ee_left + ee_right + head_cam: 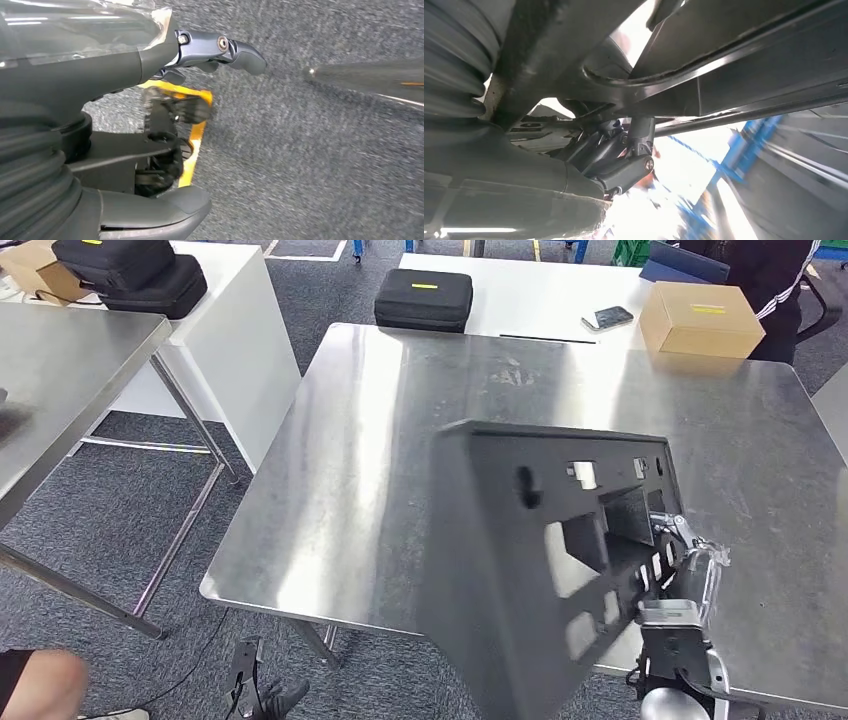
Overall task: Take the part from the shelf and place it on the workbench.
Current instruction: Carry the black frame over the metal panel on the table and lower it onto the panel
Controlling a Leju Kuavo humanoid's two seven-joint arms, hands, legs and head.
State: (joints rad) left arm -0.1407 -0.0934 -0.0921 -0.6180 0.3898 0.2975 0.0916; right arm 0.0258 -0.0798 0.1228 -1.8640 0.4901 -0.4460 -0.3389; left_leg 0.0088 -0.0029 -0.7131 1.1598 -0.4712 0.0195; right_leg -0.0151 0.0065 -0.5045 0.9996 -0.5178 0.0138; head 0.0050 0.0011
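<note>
The part (545,570) is a large black panel with several cutouts. It hangs tilted above the near right area of the steel workbench (380,440). My right hand (690,565), in a clear plastic cover, grips its right edge from below. In the right wrist view the dark fingers (624,167) curl against the part's underside (749,60). My left hand (165,125) hangs over grey carpet, its fingers apart and holding nothing.
A cardboard box (700,318), a phone (608,317) and a black case (424,298) lie on the white table beyond the workbench. A person (770,280) stands at the far right. Another steel table (60,380) stands to the left. More black cases (130,270) sit far left.
</note>
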